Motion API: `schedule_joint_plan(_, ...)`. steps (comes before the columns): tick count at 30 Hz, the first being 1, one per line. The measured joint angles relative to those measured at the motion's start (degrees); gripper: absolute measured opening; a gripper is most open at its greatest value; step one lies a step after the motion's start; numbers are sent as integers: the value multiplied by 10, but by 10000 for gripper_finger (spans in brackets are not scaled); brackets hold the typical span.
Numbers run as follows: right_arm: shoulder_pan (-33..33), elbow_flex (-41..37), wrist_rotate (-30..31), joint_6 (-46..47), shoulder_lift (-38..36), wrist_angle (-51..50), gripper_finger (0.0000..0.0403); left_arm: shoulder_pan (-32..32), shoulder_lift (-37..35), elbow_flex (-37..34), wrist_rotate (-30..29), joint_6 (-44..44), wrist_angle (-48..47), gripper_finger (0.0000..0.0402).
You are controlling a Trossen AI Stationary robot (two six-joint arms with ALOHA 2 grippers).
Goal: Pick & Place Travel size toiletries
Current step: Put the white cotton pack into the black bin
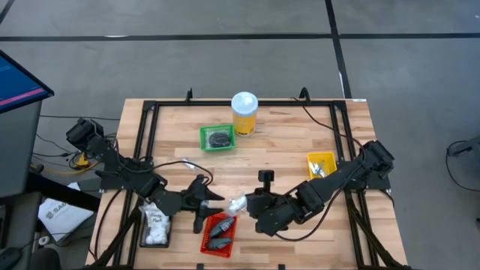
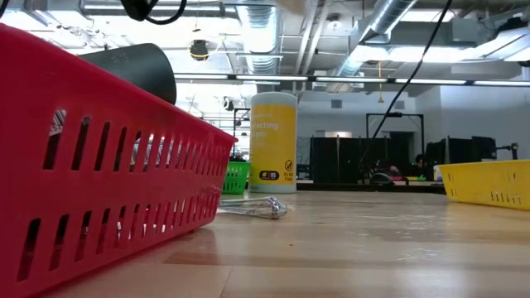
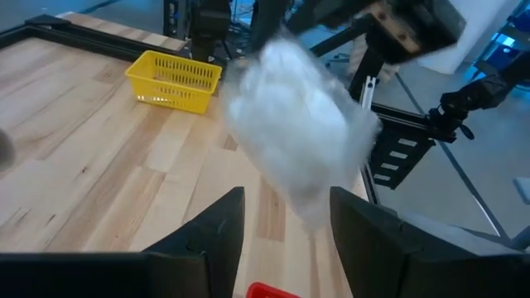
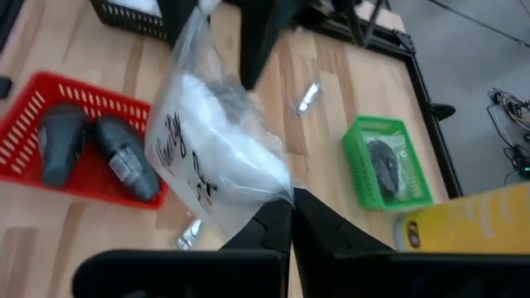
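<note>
From above, the right gripper (image 1: 247,204) is pinching a white sachet (image 1: 237,203) over the table, just beside the red tray (image 1: 217,232); the left gripper (image 1: 212,196) is hovering close by. At table height, the red tray's wall (image 2: 99,174) is blocking much of the table, with the yellow jar (image 2: 273,142) standing behind. Past the left wrist, its fingers (image 3: 217,228) are gaping apart below the sachet (image 3: 290,124), holding nothing. Past the right wrist, fingers are squeezing the sachet's corner (image 4: 217,161), dark bottles (image 4: 124,161) lying in the tray.

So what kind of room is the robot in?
Probably a lab or workshop, not a home. Bare pipes and ducts run along the ceiling, dark equipment racks stand behind the wooden table, and the floor is plain grey with taped lines.
</note>
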Motion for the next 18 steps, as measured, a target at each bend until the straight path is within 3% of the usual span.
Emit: schedule_joint_plan(18, -14, 0, 3, 4, -34, 19, 0, 4, 0, 0, -10, 30, 23, 167)
